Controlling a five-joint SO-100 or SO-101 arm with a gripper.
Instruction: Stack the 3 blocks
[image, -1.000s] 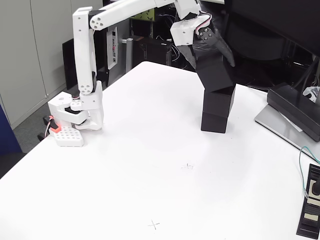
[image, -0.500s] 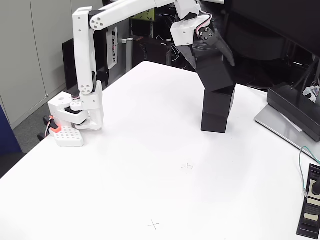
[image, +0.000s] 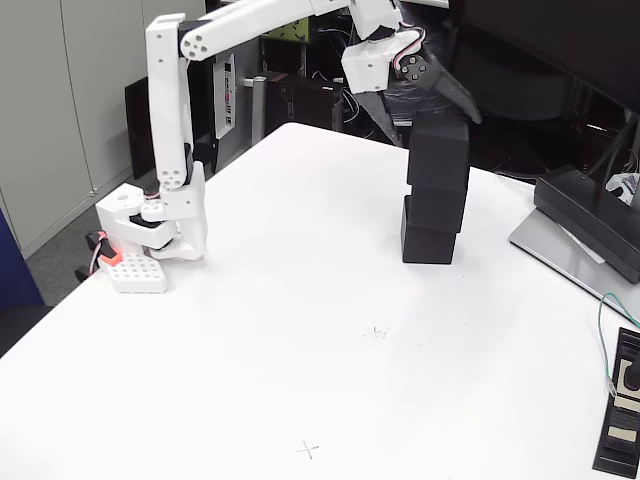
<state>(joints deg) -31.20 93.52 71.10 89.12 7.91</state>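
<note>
The white arm rises from its base at the worktop's left edge, upper link upright, forearm reaching right toward the far edge. Its pincer (image: 432, 112) angles downward, dark fingers spread apart, gripping nothing.

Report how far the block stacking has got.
Done: two matte black cubes stand stacked on the white table, lower under middle. In hand: the third black cube sits upright on top, with the hand right above it; grip open. Left: backing off.
</note>
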